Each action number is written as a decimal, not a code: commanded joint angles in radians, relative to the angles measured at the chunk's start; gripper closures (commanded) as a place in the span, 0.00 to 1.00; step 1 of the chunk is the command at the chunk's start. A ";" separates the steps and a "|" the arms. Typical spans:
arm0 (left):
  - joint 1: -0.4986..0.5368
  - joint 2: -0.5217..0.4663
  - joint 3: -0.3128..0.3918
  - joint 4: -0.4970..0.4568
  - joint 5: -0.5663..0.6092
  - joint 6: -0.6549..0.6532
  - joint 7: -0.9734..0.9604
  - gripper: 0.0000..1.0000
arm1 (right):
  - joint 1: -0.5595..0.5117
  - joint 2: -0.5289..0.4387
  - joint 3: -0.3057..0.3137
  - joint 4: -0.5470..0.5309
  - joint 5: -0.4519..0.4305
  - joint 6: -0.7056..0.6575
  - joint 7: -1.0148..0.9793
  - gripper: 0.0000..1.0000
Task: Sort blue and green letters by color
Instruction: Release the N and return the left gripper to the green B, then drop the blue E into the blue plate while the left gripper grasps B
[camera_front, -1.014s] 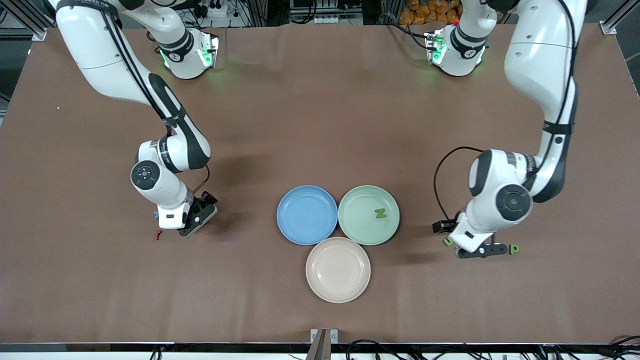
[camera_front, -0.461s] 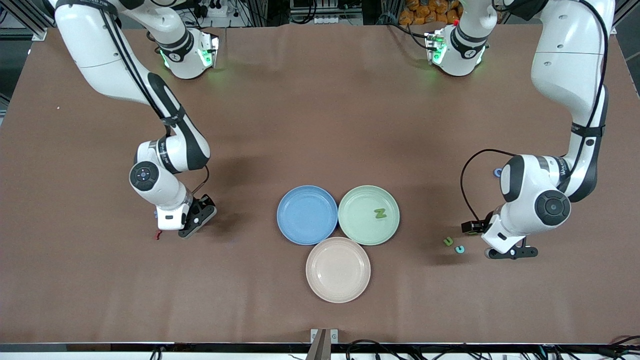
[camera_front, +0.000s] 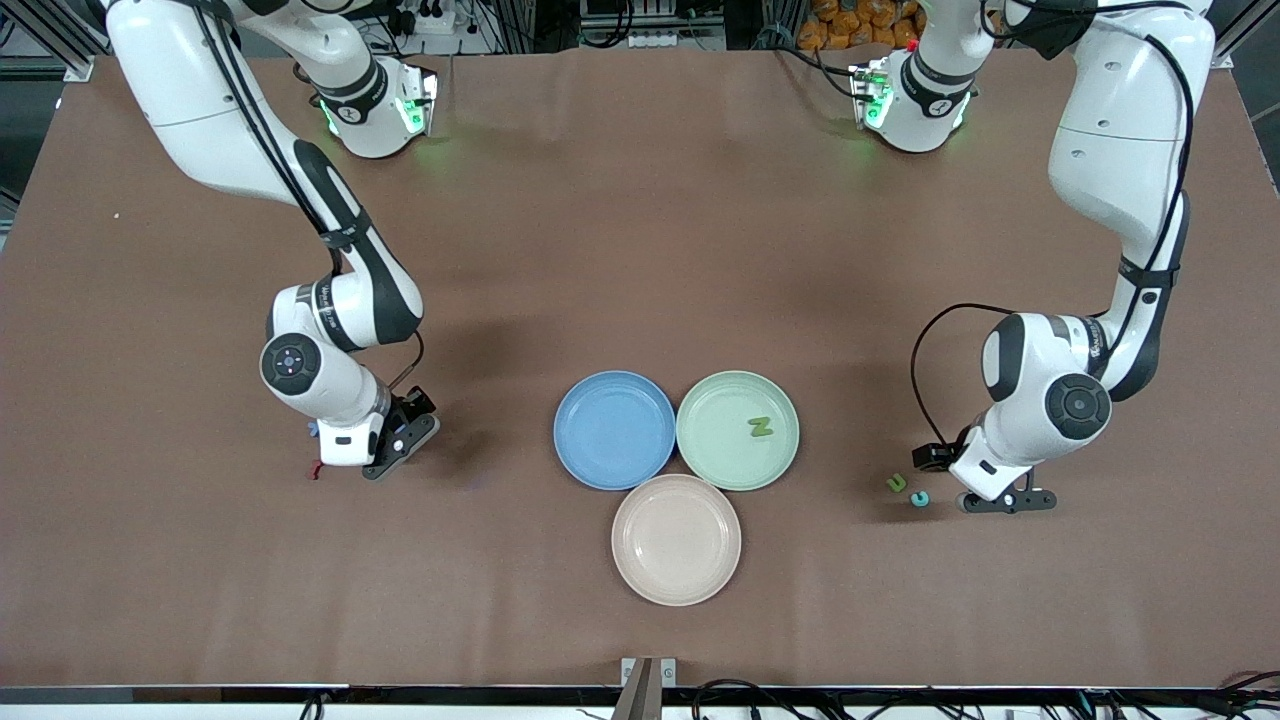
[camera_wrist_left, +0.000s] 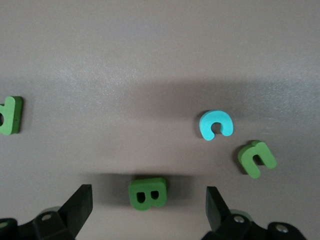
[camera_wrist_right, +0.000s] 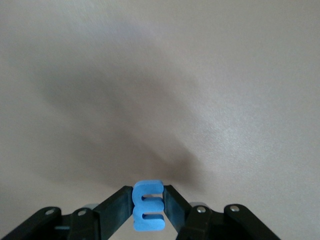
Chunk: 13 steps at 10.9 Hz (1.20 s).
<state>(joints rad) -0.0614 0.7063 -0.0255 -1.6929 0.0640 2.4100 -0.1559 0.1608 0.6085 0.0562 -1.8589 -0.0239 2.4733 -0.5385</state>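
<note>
Right wrist view: right gripper (camera_wrist_right: 148, 210) has just clamped on the blue m (camera_wrist_right: 148, 205), so you lift next to the blue plate (camera_front: 614, 430). Left gripper (camera_wrist_left: 149, 207) wide open, now straddling green B (camera_wrist_left: 147, 193)

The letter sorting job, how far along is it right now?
Done: one green N letter lies in the pale green plate; the blue plate holds nothing. In hand: the right end effector is shut on a blue m letter near the table. The open left end effector hovers over a green B letter. Left: that B, the light blue c, the green u, another green piece and a blue letter by each arm.
</note>
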 joint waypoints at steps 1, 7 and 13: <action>0.018 -0.008 -0.016 -0.037 0.028 0.046 0.012 0.00 | 0.020 -0.010 0.056 0.098 -0.001 -0.135 0.197 1.00; 0.038 -0.004 -0.017 -0.051 0.025 0.057 0.013 0.51 | 0.241 0.068 0.057 0.282 0.001 -0.227 0.850 1.00; 0.025 -0.017 -0.016 -0.039 0.025 0.054 0.009 0.87 | 0.376 0.215 0.054 0.484 -0.013 -0.223 1.359 1.00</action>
<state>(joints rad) -0.0386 0.7011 -0.0363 -1.7296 0.0646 2.4526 -0.1537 0.5070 0.7499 0.1174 -1.4899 -0.0237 2.2602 0.6980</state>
